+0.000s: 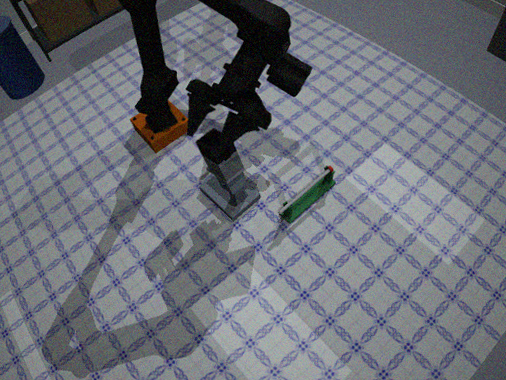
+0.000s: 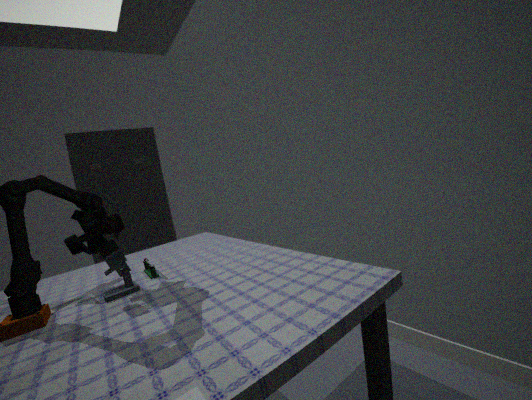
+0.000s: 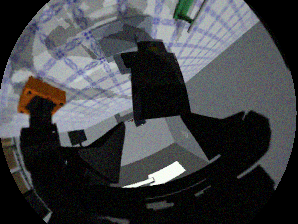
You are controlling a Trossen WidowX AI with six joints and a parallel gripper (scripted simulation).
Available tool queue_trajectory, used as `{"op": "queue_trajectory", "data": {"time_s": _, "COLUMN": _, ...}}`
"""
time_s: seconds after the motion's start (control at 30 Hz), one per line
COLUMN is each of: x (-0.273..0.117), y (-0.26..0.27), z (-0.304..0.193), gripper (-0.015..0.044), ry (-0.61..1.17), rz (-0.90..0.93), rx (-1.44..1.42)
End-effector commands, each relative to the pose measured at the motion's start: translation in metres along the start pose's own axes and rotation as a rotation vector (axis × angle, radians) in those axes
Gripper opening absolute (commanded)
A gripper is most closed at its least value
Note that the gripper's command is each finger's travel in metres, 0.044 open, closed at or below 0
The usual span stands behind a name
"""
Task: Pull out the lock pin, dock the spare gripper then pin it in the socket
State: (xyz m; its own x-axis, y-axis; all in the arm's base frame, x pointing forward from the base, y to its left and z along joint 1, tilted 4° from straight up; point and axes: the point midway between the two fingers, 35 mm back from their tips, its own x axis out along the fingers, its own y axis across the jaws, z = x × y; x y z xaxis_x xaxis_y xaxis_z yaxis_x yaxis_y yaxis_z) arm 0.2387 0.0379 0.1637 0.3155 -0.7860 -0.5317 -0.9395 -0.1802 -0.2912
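Note:
The grey mount (image 1: pixel 247 194) (image 2: pixel 122 293) stands on the table with its socket leaning up toward the arm. The black spare gripper (image 1: pixel 217 147) (image 3: pixel 161 87) sits at the socket's upper end; how deep its spigot goes is hidden. The lock pin (image 1: pixel 307 187), a pale rod with a red head, lies along the top of the green holder (image 1: pixel 309 200) (image 3: pixel 183 9), out of the socket. My gripper (image 1: pixel 208 135) (image 3: pixel 153 119) is open around the rear end of the spare gripper, with nothing held between the fingers. Whether a finger touches it cannot be told.
The orange base (image 1: pixel 170 135) (image 2: pixel 25 325) (image 3: pixel 45 94) of the arm is behind the mount. The green holder is beside the mount, on the side away from the base. A blue bin (image 1: pixel 12 58) and a shelf stand beyond the table.

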Motion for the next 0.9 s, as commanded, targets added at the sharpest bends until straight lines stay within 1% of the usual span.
{"op": "queue_trajectory", "data": {"time_s": 0.0, "x": -0.004, "y": 0.000, "z": -0.008, "gripper": 0.0440, "ry": -0.001, "rz": 0.000, "rx": 0.001}}
{"op": "queue_trajectory", "data": {"time_s": 0.87, "x": -0.019, "y": -0.006, "z": -0.049, "gripper": 0.0440, "ry": -0.073, "rz": -0.073, "rx": -0.004}}
